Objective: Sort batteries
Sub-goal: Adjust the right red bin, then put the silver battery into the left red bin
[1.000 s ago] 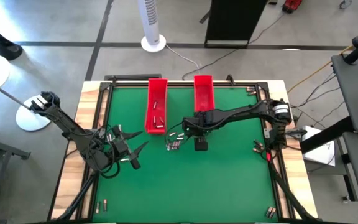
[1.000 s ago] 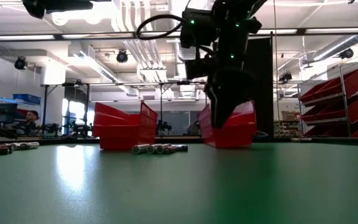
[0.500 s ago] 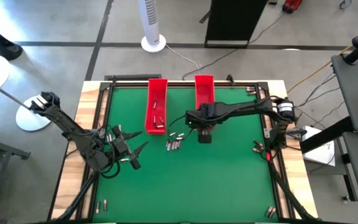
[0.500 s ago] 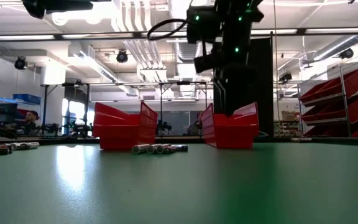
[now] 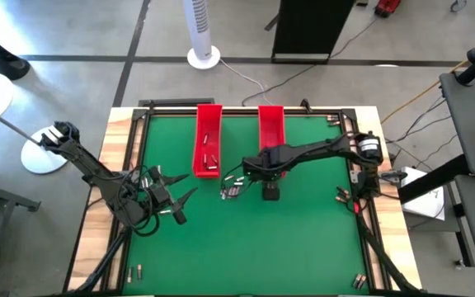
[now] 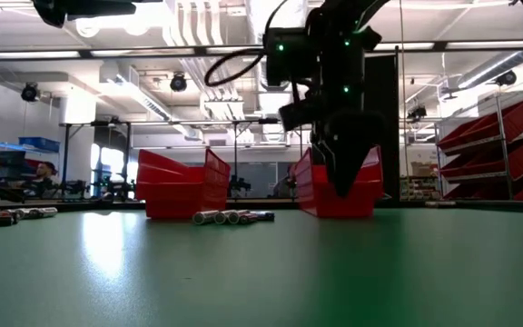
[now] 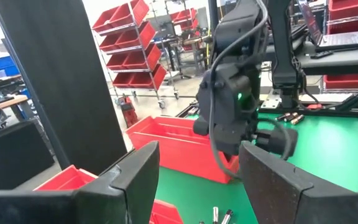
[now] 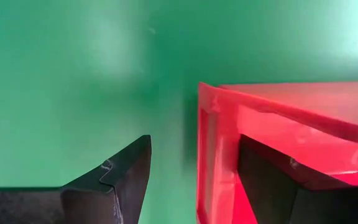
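Since half a second ago, the right gripper (image 5: 246,168) has been lowered beside the front edge of the right red tray (image 5: 270,125). Its fingers are spread, holding nothing. The left gripper (image 5: 174,200) is parked open, well apart.
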You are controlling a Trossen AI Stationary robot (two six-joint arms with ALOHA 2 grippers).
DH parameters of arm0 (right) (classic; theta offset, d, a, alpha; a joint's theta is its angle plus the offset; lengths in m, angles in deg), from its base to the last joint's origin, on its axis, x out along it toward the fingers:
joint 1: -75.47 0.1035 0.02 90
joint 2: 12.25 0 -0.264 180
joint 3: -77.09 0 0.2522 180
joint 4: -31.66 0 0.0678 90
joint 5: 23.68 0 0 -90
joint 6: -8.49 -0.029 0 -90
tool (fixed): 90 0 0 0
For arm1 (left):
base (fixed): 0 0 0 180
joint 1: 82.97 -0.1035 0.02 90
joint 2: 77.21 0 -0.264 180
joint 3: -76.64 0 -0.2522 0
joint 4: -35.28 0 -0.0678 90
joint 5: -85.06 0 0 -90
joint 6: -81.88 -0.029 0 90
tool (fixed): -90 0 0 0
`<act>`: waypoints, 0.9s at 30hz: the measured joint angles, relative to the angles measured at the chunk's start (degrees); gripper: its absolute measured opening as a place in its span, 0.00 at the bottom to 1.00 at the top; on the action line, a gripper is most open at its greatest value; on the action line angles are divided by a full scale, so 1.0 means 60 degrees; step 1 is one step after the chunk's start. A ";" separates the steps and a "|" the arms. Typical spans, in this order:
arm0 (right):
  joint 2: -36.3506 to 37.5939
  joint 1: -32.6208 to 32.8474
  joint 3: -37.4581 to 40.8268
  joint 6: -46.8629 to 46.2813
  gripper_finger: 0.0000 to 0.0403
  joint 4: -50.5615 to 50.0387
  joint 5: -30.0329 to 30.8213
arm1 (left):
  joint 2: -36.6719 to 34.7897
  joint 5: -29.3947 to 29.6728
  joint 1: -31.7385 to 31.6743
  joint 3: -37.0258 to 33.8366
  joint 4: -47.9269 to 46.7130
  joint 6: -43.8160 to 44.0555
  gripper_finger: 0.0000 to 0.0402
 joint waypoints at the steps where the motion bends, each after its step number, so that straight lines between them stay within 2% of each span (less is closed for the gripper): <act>1: 0.0043 0.0058 -0.0062 -0.0007 0.54 0.0019 -0.0003 | 0.0000 0.0000 0.0000 0.0000 0.0004 0.0000 0.50; 8: 0.0315 0.0564 -0.0811 -0.0415 0.54 -0.0669 0.0220 | 0.0000 0.0000 0.0000 0.0000 0.0007 0.0000 0.50; 11: 0.0495 0.1049 -0.1402 -0.0642 0.54 -0.1252 0.1253 | 0.0000 0.0000 0.0000 0.0000 -0.0022 0.0000 0.50; 14: 0.0618 0.1478 -0.1593 -0.0461 0.54 -0.0512 0.2196 | 0.0000 -0.0002 0.0000 0.0000 -0.0115 -0.0056 0.50; 17: 0.0630 0.1637 -0.1528 -0.0234 0.54 0.0983 0.2074 | 0.0000 -0.0004 0.0000 -0.0044 -0.0171 -0.0073 0.50; 20: 0.0432 0.1618 -0.1322 0.0153 0.54 0.2244 0.1379 | 0.0000 -0.0007 0.0000 -0.0051 -0.0193 -0.0073 0.50; 23: -0.0049 0.1496 -0.1144 0.0321 0.54 0.2723 0.1236 | 0.0000 -0.0055 0.0000 -0.0052 -0.0195 -0.0073 0.50; 27: -0.0840 0.1110 -0.1245 -0.0536 0.54 0.2858 0.1212 | 0.0000 -0.0062 0.0011 -0.0055 -0.0202 -0.0073 0.50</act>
